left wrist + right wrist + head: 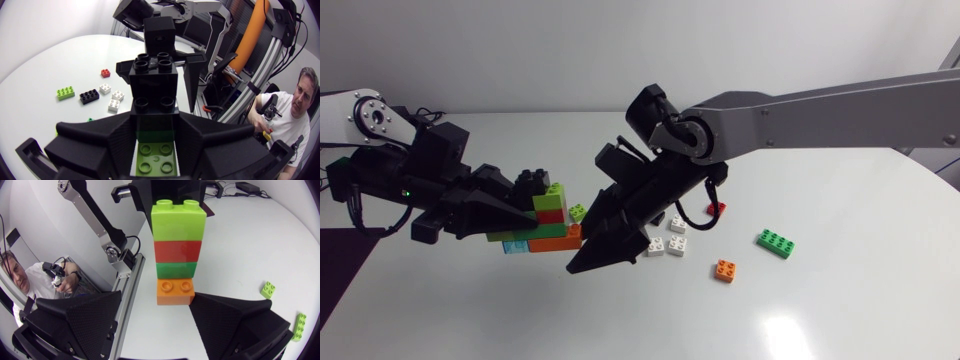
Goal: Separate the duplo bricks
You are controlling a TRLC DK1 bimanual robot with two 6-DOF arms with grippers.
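White glossy worktop (840,300) with a curved edge on the right arm's side. Loose pieces lie on it under and beyond the right arm: white bricks (677,245), a small red brick (717,208), an orange brick (725,270), a long green brick (775,242), and a lime brick (577,211) beside the stack.

Brick stack (550,212) is held off the surface, between the two arms.

The head view gives only the overall layout. The left wrist view shows the stack (156,155) from the held end, with a lime piece between the fingers and black bricks ahead of it. The right wrist view shows the colour order of the stack (179,245): lime, red, green, orange, with the orange end nearest.

Left tool (525,215) (156,130): clenched on the stack, with a finger against each side.

Right tool (582,240) (157,300): spread wide, not gripping. The orange end sits between the fingertips. One finger is close at its corner and the other stands apart.
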